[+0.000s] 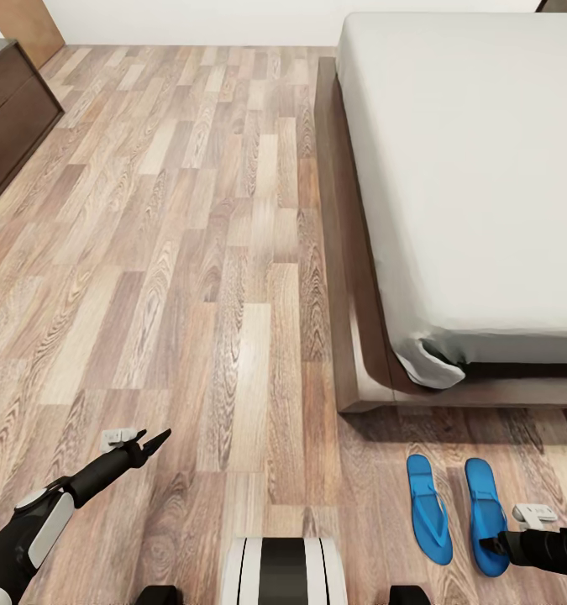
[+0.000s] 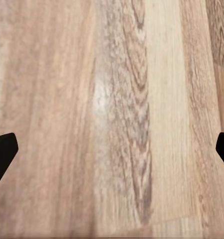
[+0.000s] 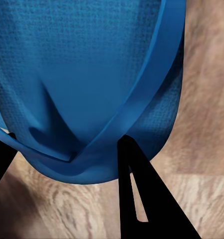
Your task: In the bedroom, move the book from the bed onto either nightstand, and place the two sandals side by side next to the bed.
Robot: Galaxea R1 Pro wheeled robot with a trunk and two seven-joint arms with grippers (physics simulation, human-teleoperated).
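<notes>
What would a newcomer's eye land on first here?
The two bright blue sandals on the wood floor, side by side just off the bed's foot corner. Next, the right pincer at the nearer end of the right-hand sandal, fingers straddling its strap.

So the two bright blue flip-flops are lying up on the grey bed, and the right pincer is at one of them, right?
Not quite. The two bright blue flip-flops lie on the wood-plank floor, side by side just past the foot of the grey bed, as the head view shows. The right pincer is indeed at one of them.
</notes>
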